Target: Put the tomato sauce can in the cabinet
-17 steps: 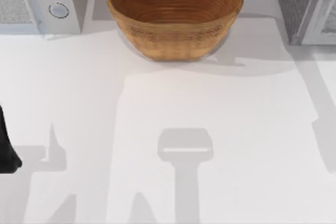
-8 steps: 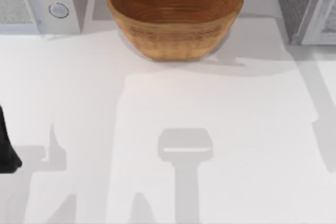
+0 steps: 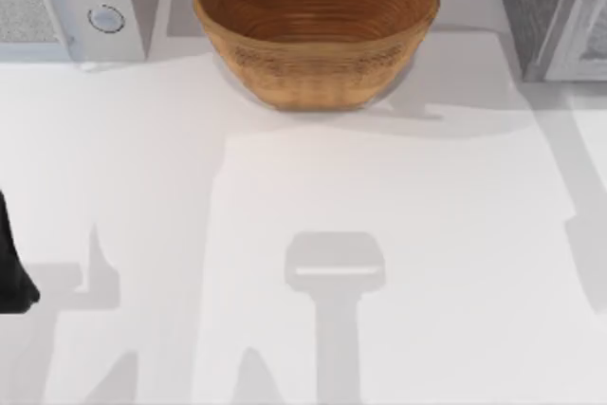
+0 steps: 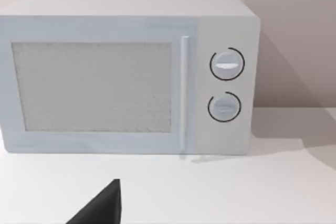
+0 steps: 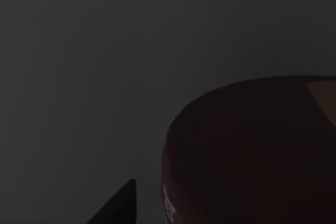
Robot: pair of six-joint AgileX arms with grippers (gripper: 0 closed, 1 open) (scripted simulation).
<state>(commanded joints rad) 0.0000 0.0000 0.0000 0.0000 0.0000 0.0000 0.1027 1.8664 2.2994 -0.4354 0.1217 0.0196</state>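
Note:
The tomato sauce can shows dimly, close up, in the right wrist view. The grey cabinet [image 3: 555, 11] stands at the table's back right corner, with its light door edge toward the front. My left arm [image 3: 11, 263] is parked at the table's left edge. A dark part of my left gripper [image 4: 102, 205] pokes into the left wrist view, well short of the microwave. The right wrist view is dark.
A big woven brown basket [image 3: 316, 30] sits at the back middle. A white microwave [image 3: 71, 2] with two round dials stands at the back left, its door [image 4: 94, 87] closed. The white table top [image 3: 313, 187] carries only shadows across its middle and front.

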